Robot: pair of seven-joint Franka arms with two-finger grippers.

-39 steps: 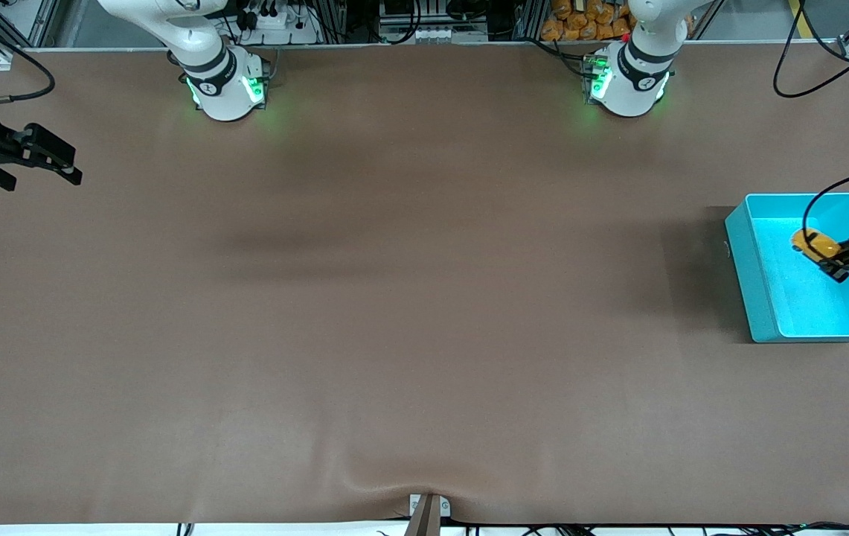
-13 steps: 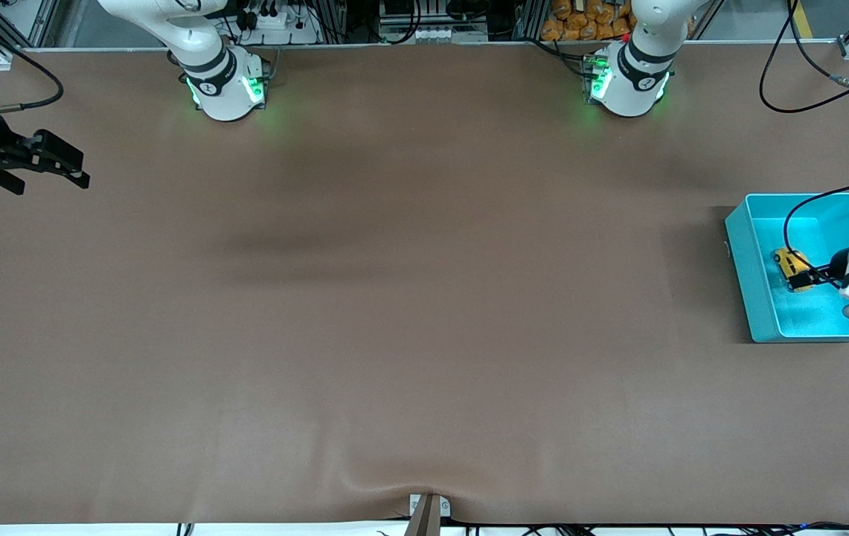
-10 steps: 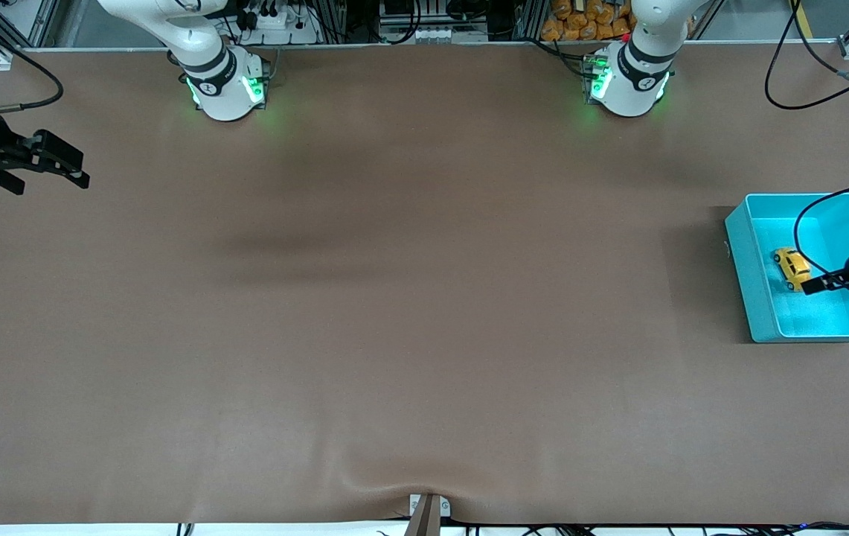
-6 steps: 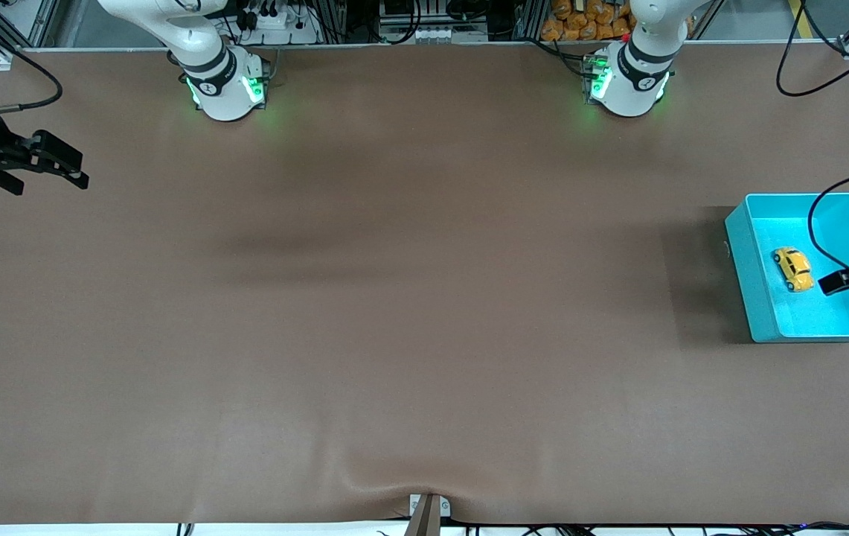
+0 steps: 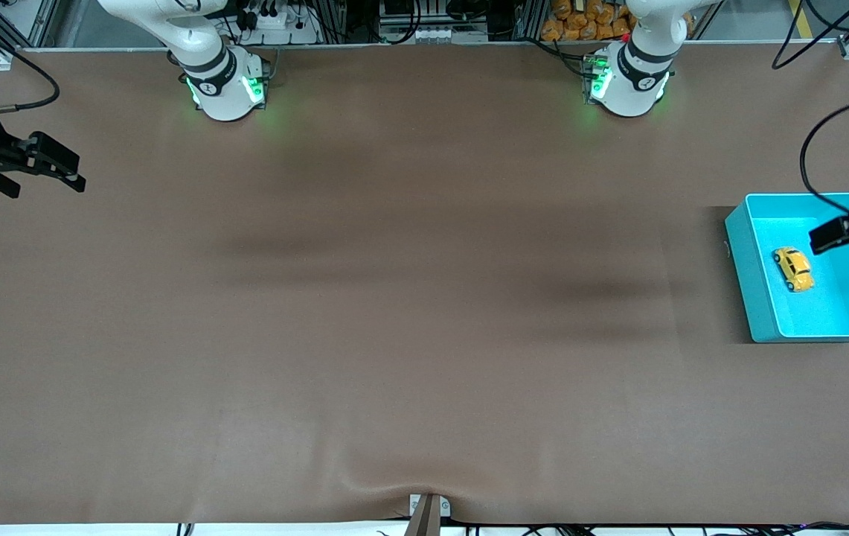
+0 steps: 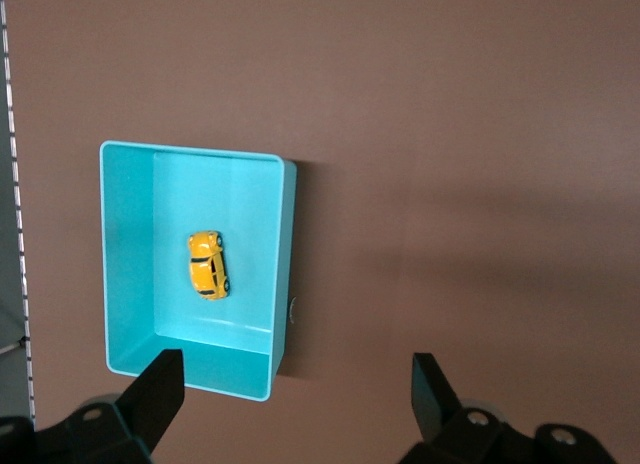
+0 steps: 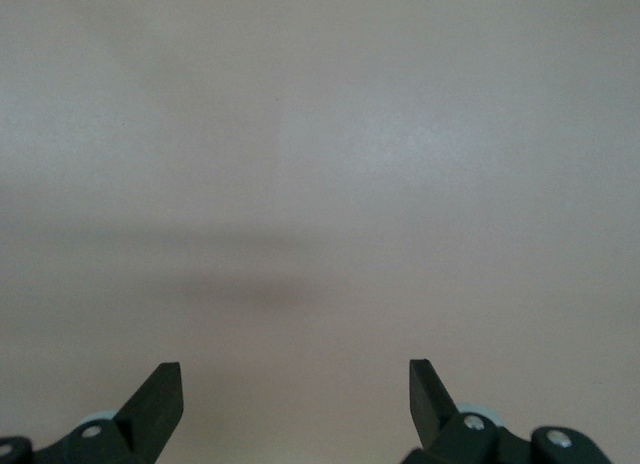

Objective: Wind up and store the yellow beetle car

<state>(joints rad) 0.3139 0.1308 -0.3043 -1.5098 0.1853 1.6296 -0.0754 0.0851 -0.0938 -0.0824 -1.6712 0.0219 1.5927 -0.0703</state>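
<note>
Now my left pincer hangs over the bin, its fingers spread as wide as they go and holding nothing. The car lies on the bin's floor, on its wheels, apart from the walls, nearer the wall that faces the middle of the desk. The bin stands at my left arm's end of the desk. In my left wrist view the car shows whole inside the bin, free of my fingers. My right pincer waits over my right arm's end of the desk, its fingers wide apart and empty, with only bare brown desk beneath.
</note>
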